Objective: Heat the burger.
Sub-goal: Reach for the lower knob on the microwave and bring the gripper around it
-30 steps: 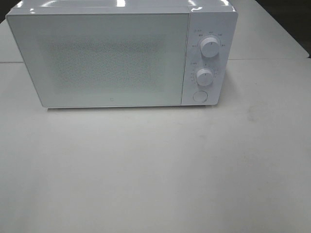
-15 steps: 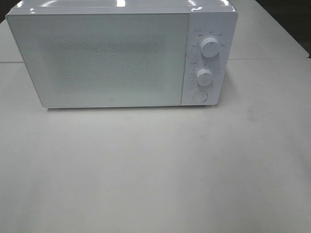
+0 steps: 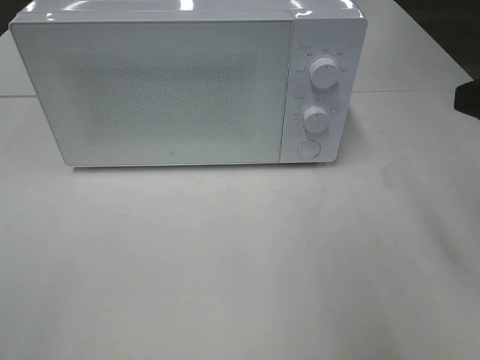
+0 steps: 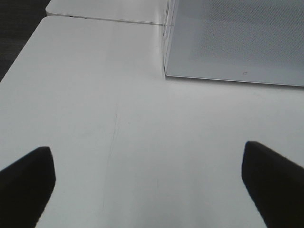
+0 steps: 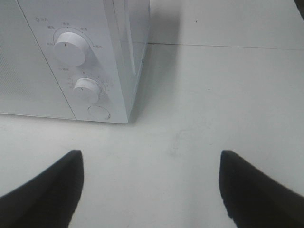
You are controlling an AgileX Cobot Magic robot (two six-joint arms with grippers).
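I see a white box-shaped microwave oven (image 3: 172,90), door shut, standing at the far side of a matte white tabletop (image 3: 240,262). The oven's right panel carries an upper knob (image 3: 324,73) and a lower knob (image 3: 316,119), both round and white, above a round white button (image 3: 308,148). A table seam (image 3: 405,91) runs off to the oven's right, and dark floor (image 3: 439,19) shows beyond the table corner there. My left gripper (image 4: 146,154) hovers over bare table before the oven's left corner, black fingers spread wide, grasping nothing. My right gripper (image 5: 151,159) hangs before the oven's control panel, likewise spread and empty. I cannot tell where the burger is: the door's speckled window is opaque.
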